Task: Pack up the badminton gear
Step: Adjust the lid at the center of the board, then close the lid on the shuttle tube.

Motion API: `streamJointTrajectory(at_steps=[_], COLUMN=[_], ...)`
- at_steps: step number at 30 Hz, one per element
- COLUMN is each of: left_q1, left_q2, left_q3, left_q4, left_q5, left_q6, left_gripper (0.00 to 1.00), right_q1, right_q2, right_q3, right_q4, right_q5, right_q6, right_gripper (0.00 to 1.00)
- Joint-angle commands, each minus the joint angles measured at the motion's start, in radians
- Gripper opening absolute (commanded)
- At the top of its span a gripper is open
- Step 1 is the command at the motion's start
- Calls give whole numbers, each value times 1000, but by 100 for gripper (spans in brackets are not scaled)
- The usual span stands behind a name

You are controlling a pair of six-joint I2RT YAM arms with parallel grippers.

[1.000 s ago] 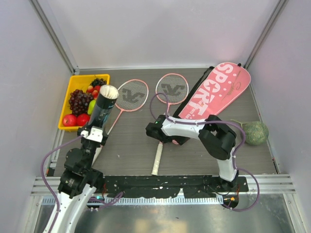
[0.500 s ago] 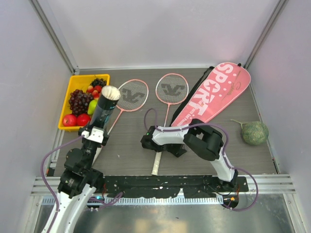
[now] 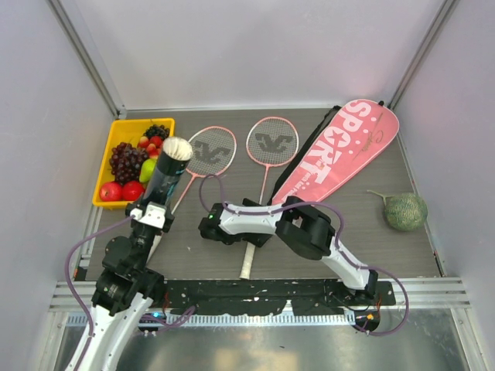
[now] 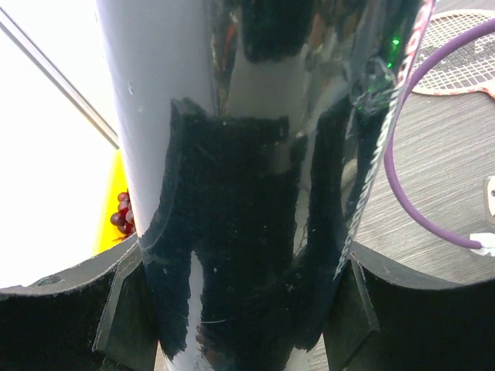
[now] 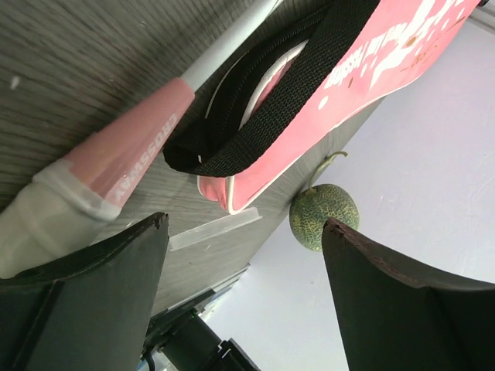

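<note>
Left claw (image 3: 152,210) clamped on tube (image 3: 165,176); right claw (image 5: 246,232) apart, racket handle (image 5: 42,220) beside.

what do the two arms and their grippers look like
Both the left arm and right arm mix black joints with white shell links, and a purple cable loops along each. The left gripper and right gripper have broad matte black fingers with angular tips.
</note>
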Motion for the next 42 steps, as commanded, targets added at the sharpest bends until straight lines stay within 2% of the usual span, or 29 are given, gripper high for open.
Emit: streamJointTrajectory(at_steps=[1,4,6,12,18,21,25,32,42], left_q1=[-7,-7,-7,-8,-10,-8,-10,-10,-10], left_q2=[-301,-302,-302,-301,-298,-299,-296,-282,-270], left_q3=[19,17,19,17,13,13,8,8,7], left_q4=[78,81,76,70,78,78,79,82,84], left_q5=[8,9,11,22,34,38,49,66,78], left_q6=[9,10,10,10,12,12,12,13,15], left_gripper=[0,0,0,0,0,0,0,0,0], right_q1=[23,21,21,-6,-54,-82,-140,-177,-184], right_q2=[15,-61,-150,-445,-663,-741,-813,-833,-787], right_q3=[39,45,13,-223,-525,-655,-767,-849,-866], right_q4=[-149,-100,2,312,570,654,777,895,909], right_q5=[-8,14,4,-144,-377,-410,-445,-491,-479], right_q6=[19,25,17,62,120,143,151,126,146], right_gripper=[86,85,85,79,54,39,30,30,31])
